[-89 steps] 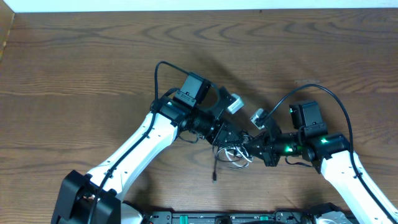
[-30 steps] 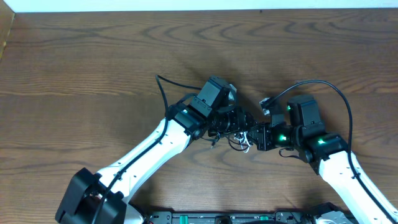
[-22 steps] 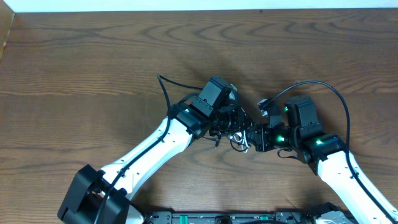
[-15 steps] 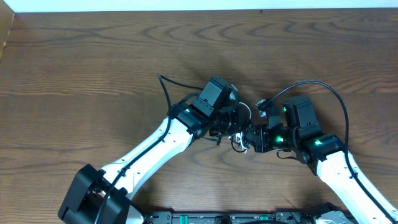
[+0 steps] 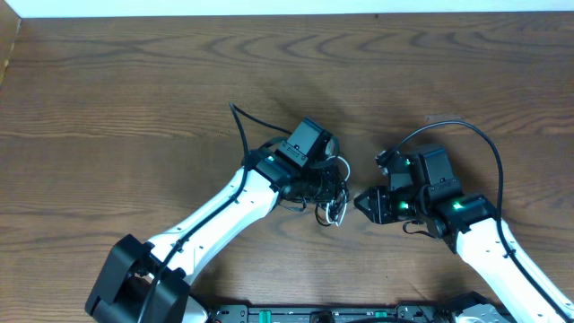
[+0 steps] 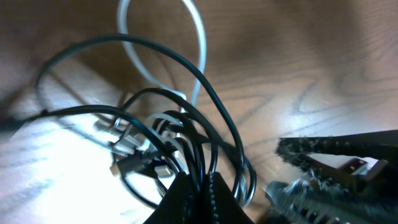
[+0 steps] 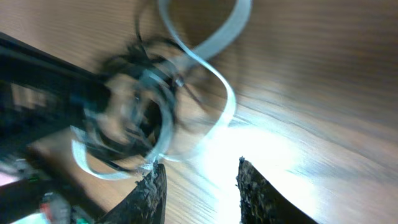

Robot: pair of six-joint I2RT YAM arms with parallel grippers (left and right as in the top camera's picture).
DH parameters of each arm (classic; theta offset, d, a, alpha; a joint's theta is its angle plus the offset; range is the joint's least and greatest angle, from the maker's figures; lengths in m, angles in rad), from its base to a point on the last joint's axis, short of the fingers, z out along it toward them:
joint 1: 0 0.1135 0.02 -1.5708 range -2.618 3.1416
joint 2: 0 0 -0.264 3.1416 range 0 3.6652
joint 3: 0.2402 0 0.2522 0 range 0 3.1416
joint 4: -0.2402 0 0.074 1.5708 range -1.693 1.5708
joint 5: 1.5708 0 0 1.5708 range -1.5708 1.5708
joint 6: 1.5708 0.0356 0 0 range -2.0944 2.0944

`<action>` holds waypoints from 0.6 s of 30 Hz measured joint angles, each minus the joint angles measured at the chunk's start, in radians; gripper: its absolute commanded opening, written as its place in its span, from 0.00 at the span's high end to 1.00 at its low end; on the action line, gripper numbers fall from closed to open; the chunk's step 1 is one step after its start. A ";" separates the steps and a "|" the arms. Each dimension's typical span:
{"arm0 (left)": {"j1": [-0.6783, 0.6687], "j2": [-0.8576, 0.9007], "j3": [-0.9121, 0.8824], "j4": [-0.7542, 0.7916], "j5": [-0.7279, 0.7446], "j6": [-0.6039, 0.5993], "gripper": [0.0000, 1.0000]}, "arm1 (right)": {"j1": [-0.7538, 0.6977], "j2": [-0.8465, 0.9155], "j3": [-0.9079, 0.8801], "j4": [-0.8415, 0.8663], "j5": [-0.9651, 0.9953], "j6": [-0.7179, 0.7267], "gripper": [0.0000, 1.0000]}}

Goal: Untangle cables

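Observation:
The white cable (image 5: 339, 212) and the black cable (image 5: 325, 187) hang in one tangled bundle at the middle of the table. My left gripper (image 5: 319, 186) is shut on strands of the black cable, seen up close in the left wrist view (image 6: 200, 180), where the black cable's loops (image 6: 180, 118) and the white cable's loop (image 6: 194, 37) cross with small metal plugs (image 6: 127, 144) among them. My right gripper (image 5: 363, 203) is open and empty, just right of the bundle. In the right wrist view (image 7: 198, 175) the white cable (image 7: 214, 81) loops in front of its open jaws, blurred.
A thick black arm cable (image 5: 260, 126) arcs behind the left arm and another (image 5: 466, 135) loops over the right arm. The brown wooden table (image 5: 108, 99) extends around, with a white wall edge (image 5: 269, 7) at the back.
My right gripper has let go of the bundle, opened and drawn back to the right. My left gripper has closed and shifted slightly left with the cables.

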 measured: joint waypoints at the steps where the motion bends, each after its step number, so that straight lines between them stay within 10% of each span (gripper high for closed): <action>1: 0.006 0.000 0.000 0.000 -0.003 0.012 0.93 | 0.000 0.000 0.000 -0.015 0.026 0.000 0.66; 18: 0.039 0.002 0.000 0.189 0.248 0.119 0.93 | 0.000 0.000 0.000 0.024 0.068 0.067 0.60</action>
